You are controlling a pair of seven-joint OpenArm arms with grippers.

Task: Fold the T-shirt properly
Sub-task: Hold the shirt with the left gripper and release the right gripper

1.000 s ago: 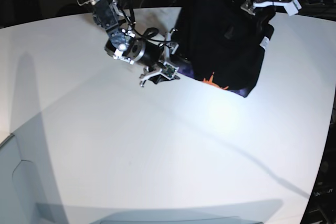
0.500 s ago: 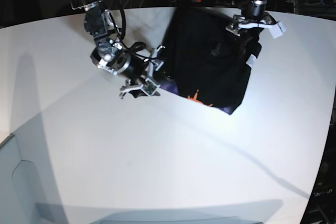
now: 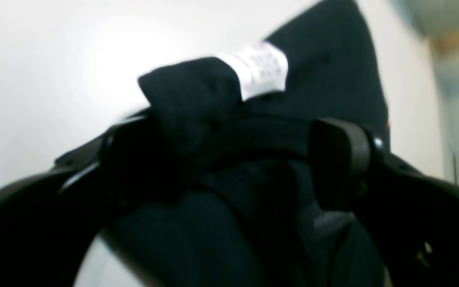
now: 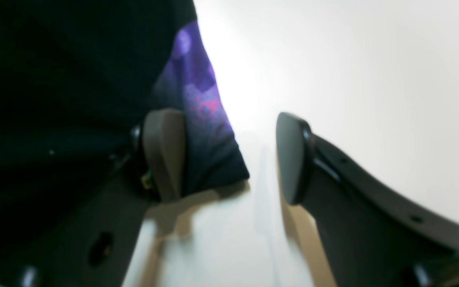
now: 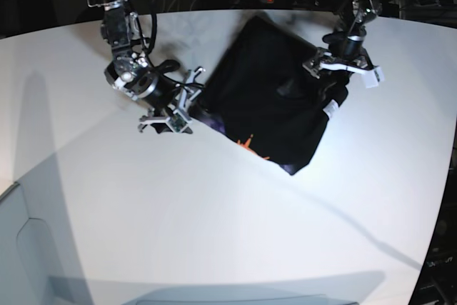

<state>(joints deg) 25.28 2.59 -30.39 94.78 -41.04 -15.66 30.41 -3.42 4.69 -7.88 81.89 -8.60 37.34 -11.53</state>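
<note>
1. T-shirt [image 5: 268, 105] sits farther toward the table's [image 5: 214, 233] near-left than before, orange print too.
2. Right gripper [image 5: 173, 108] shifts left, jaws apart.
3. Left gripper [image 5: 341, 69] moves nearer, cloth bunched between its jaws.

Black arms, silver joints, looped black cables; curved black claw fingers [image 4: 293, 159], screw holes.

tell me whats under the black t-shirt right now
The white table shows all around the T-shirt, and its lower edge lies on that surface. Whatever sits beneath the cloth itself is covered, so anything under the middle cannot be seen.
</note>
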